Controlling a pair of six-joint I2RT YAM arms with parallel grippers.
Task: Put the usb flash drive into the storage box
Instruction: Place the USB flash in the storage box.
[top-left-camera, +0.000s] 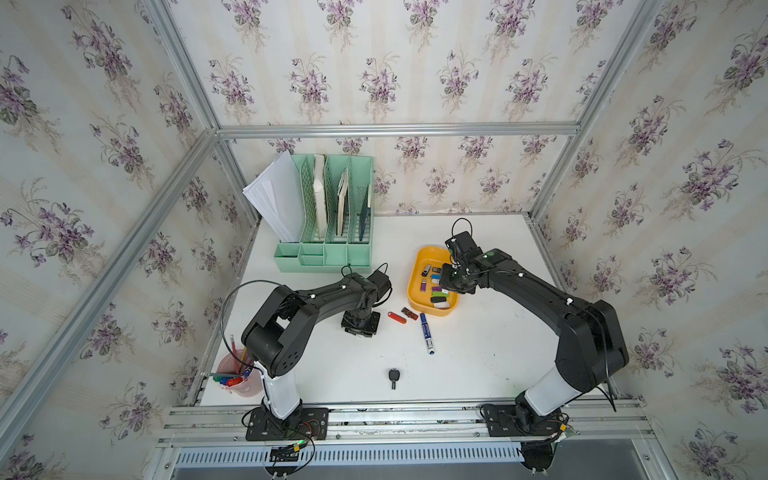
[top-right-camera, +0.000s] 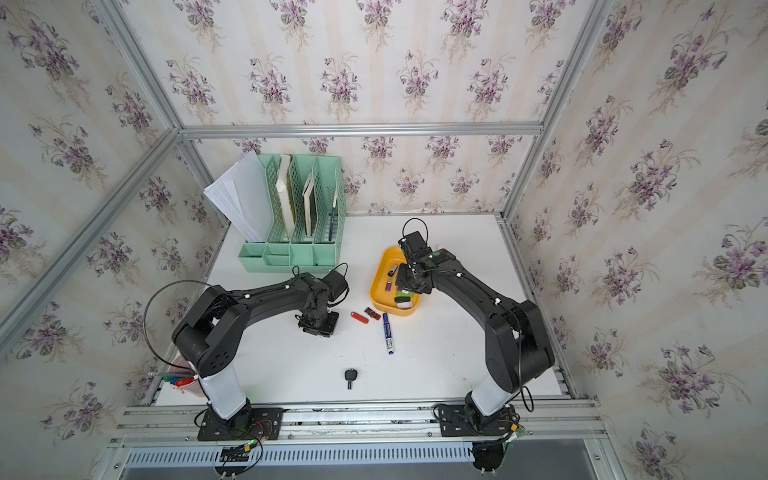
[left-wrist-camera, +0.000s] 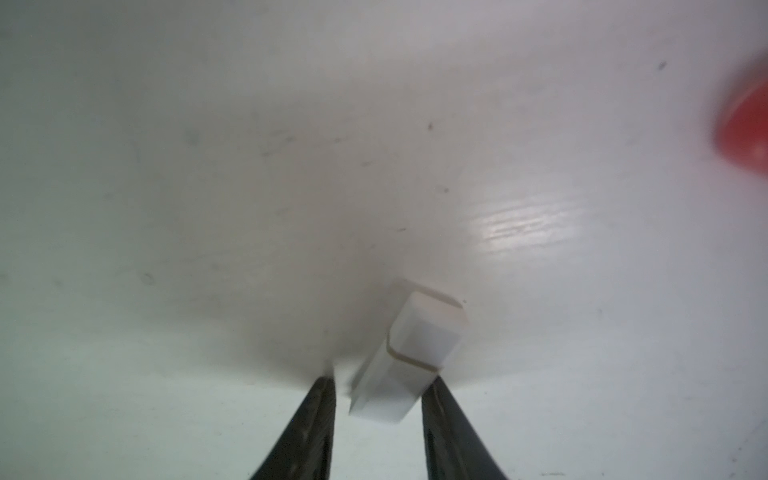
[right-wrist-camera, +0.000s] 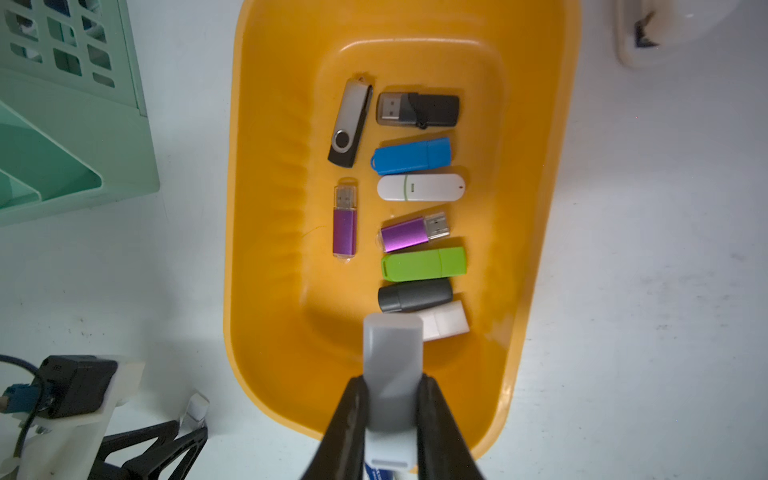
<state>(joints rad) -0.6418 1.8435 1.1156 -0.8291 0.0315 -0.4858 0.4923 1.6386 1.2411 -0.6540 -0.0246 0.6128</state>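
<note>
Right jaws: closed tight on the grey usb flash drive (right-wrist-camera: 392, 365), one jaw pressed to each long side
Held drive, position: over the near end of the storage box (right-wrist-camera: 266, 208), raised above its floor, not lying in it
Box contents: nine flash drives lie on the floor: one silver-and-black swivel type, one black, one blue, two white, two purple, one green, one dark grey; one of the white ones is partly hidden behind the held drive
Box location: on the table (top-left-camera: 478, 353), on the right arm's side in both top views, with the right arm (top-left-camera: 540, 299) reaching over it
Left jaws: pointed down at the table and partly open, straddling a white flash drive (left-wrist-camera: 411, 349); one jaw touches its side, the other stands just clear
White drive: on the table, blurred in the left wrist view
Loose drives: red flash drive (top-left-camera: 397, 318) and dark red flash drive (top-left-camera: 409, 313) lie on the table just beside the box's near corner
Other items: blue marker (top-left-camera: 427, 333), black key (top-left-camera: 392, 377), mint-green file organiser (top-left-camera: 324, 257), pink cup of pens (top-left-camera: 237, 374)
</note>
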